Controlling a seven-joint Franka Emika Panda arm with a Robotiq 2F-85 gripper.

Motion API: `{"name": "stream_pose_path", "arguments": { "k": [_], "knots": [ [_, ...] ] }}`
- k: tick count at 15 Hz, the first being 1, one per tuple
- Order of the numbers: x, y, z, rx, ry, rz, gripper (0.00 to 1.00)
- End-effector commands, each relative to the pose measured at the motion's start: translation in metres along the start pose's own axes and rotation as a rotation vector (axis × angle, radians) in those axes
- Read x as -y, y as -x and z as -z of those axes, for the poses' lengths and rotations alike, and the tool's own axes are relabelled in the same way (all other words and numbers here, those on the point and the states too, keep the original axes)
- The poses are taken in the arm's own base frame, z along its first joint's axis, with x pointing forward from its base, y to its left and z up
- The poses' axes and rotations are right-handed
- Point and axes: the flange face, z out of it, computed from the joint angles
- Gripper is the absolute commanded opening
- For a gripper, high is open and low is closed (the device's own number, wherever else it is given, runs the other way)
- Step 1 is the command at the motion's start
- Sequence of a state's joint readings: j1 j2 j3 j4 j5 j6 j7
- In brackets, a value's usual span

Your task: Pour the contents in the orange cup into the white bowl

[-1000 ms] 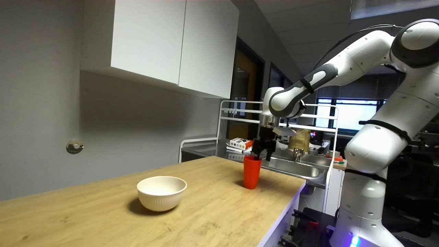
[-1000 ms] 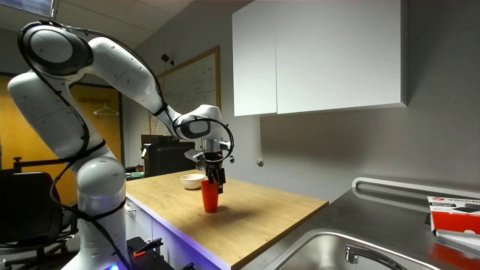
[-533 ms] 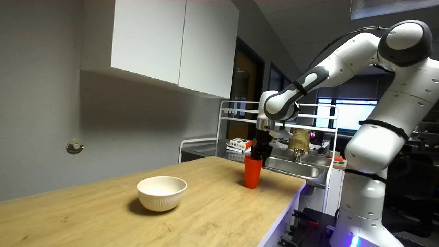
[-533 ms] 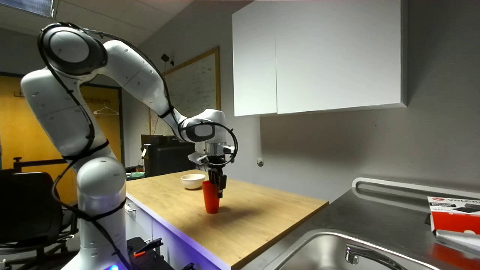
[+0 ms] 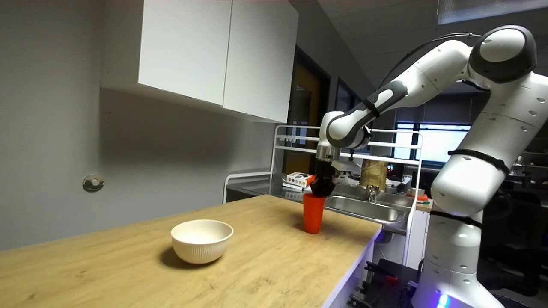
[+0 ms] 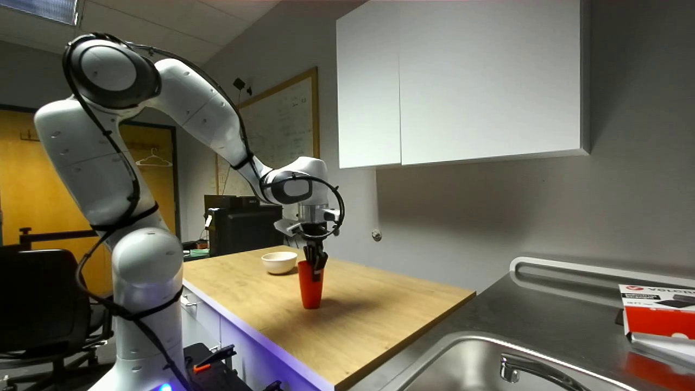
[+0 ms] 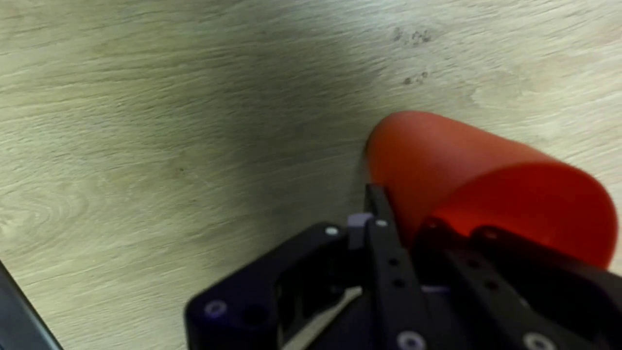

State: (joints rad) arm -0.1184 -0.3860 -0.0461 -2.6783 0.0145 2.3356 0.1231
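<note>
The orange cup (image 5: 313, 216) stands on the wooden counter near its sink end, close to upright. In the wrist view my gripper (image 7: 404, 216) is shut on the wall of the cup (image 7: 432, 146) at its rim. One black finger (image 7: 388, 233) lies along the outside and its partner reaches over the rim to the inside, its tip hidden. Red inner wall shows through the mouth, but the cup's bottom and any contents are out of sight. The white bowl (image 5: 201, 246) sits apart from the cup, farther along the counter in both exterior views, and is outside the wrist view.
White cabinets (image 5: 222, 55) hang on the wall above the counter (image 5: 265, 256). Beyond the counter's end are a metal sink (image 6: 461, 369), a faucet (image 6: 535, 372) and a red and white box (image 6: 657, 315). A white rack (image 5: 274, 158) frames the sink area.
My gripper has come down to the cup's rim and its jaws have closed on the wall. The cup has shifted slightly, to the right in an exterior view. The bowl has not moved.
</note>
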Motion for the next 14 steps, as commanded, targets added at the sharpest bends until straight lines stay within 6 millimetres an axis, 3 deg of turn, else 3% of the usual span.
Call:
{"name": "stream_pose_path", "arguments": {
  "k": [1, 14],
  "knots": [
    [0.025, -0.009, 0.011, -0.029, 0.024, -0.024, 0.02],
    [0.181, -0.025, 0.058, -0.198, 0.289, 0.07, 0.01]
  ]
}}
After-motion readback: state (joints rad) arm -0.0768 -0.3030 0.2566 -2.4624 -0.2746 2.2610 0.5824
